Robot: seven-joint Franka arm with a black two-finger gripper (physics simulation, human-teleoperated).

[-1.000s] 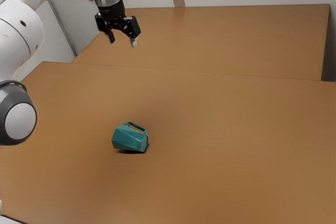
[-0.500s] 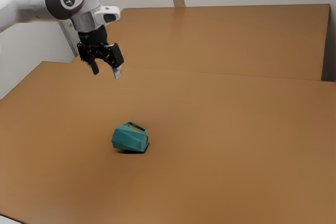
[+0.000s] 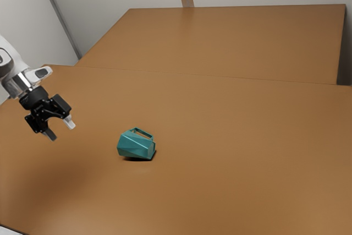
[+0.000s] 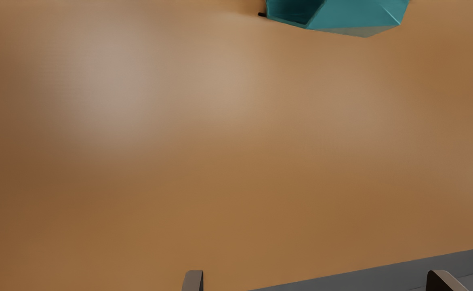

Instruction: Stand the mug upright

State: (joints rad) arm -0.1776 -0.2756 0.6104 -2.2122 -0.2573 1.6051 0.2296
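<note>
Mug point(image 3: 136, 146) on its side. Claw point(image 3: 61, 130) wide open, empty, well apart from it. Risk: off-centre pinch on slanted facets point(image 4: 357, 14) could slip, roll it.

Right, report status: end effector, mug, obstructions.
End effector open, holding nothing, short of mug. Mug on its side on table, handle uppermost. No obstruction seen between them.

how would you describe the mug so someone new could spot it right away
Find the big brown table. On it, to the exterior view's right of the open black gripper, lies the mug. It is teal, faceted and tipped on its side, its colour setting it apart from the brown tabletop and black gripper.
</note>
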